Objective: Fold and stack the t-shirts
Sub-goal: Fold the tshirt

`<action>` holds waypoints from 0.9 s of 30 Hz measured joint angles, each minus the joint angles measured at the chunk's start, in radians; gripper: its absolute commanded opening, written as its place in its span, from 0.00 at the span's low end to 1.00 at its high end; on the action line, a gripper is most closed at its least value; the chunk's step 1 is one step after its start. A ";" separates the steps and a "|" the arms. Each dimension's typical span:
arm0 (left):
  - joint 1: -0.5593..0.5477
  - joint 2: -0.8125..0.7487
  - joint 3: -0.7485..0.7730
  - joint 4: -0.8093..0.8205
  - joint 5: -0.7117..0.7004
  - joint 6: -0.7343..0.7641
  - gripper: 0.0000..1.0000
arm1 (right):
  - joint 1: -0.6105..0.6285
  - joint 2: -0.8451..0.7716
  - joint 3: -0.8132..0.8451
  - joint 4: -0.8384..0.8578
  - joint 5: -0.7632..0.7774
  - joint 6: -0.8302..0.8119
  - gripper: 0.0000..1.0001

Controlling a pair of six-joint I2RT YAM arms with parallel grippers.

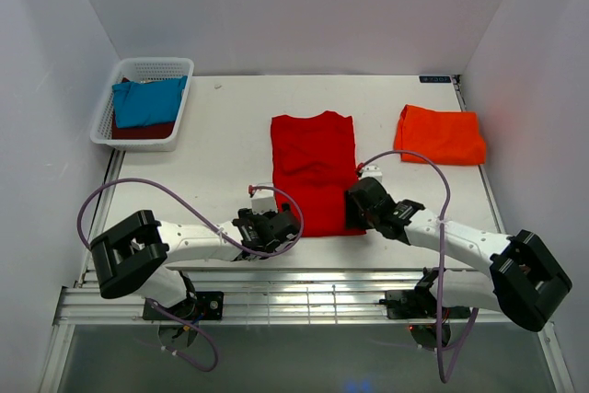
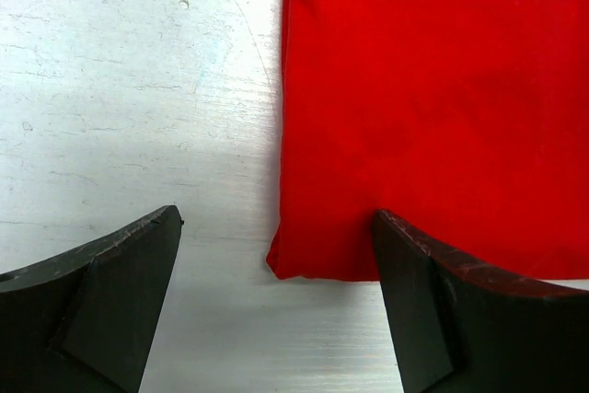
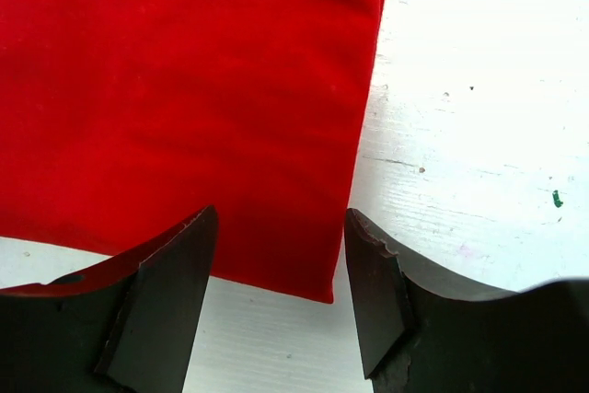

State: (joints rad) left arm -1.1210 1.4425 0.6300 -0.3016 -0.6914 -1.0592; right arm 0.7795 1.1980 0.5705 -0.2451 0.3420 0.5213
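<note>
— Were the claws gripping anything?
— No. I saw my left claw [image 2: 276,218] and right claw [image 3: 281,213] both released, each over a near corner of the red t-shirt [image 1: 313,167], which lay flat in the middle of the table [image 1: 221,135].

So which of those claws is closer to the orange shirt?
Right. The right gripper is at the near right corner of the red shirt, on the side where the orange shirt lies. The left gripper is at the near left corner, farther away.

Red shirt [image 1: 313,172] folded narrow at centre; orange shirt [image 1: 442,134] folded, 2 o'clock; teal shirt [image 1: 147,101] atop maroon shirt [image 1: 138,132], 10 o'clock.
</note>
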 measured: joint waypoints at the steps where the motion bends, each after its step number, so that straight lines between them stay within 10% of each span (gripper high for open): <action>1: 0.000 0.000 0.000 0.002 0.000 -0.003 0.94 | 0.000 -0.004 -0.005 0.000 0.002 0.003 0.63; 27: 0.000 0.027 0.005 0.040 0.013 -0.024 0.66 | 0.008 -0.009 -0.089 0.039 -0.005 0.068 0.47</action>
State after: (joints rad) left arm -1.1206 1.4700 0.6350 -0.2615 -0.6785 -1.0828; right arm 0.7872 1.1893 0.4812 -0.2062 0.3370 0.5892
